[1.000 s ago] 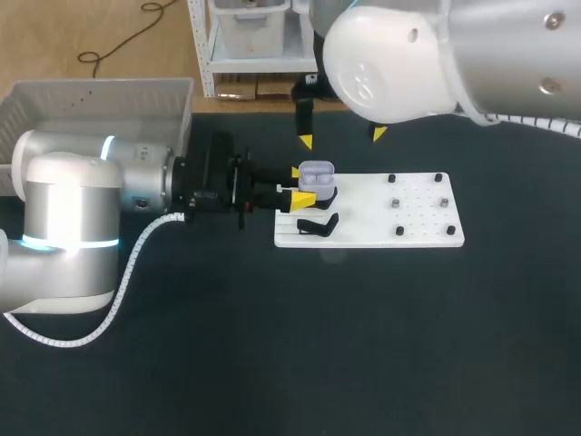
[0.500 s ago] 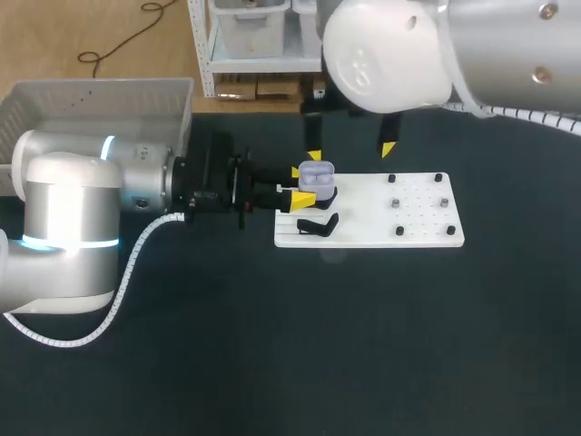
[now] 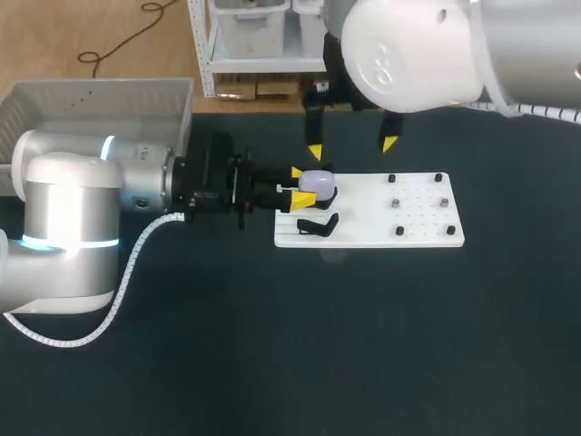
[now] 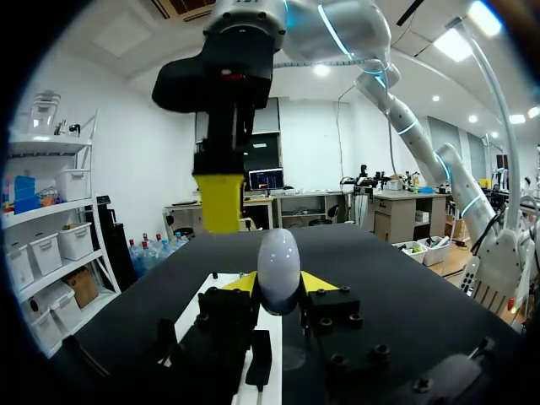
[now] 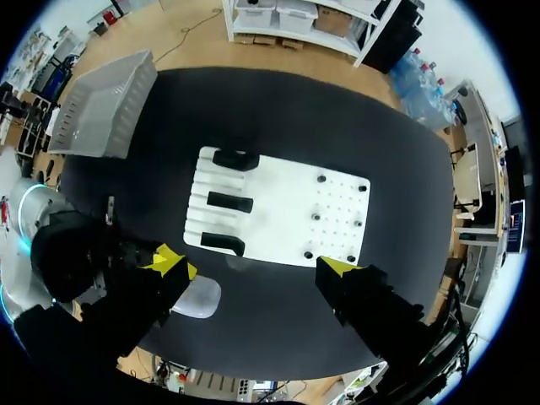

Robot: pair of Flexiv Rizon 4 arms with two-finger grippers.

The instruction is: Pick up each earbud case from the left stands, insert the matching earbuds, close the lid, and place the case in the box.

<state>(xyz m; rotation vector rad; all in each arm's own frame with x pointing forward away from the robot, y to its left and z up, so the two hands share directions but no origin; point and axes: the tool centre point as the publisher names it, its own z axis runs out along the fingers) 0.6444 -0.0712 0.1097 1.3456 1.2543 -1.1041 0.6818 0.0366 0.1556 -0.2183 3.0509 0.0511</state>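
The left arm (image 3: pixel 73 213) hides part of the box (image 3: pixel 95 102) (grey).

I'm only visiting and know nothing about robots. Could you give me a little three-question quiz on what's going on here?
1. Fill in: the right gripper hangs over the table with its fingers ____.
2. Which gripper holds the earbud case? A) left gripper B) right gripper C) neither
3. True or false: the case's lid is shut.
Key: 1 open; 2 A; 3 true.
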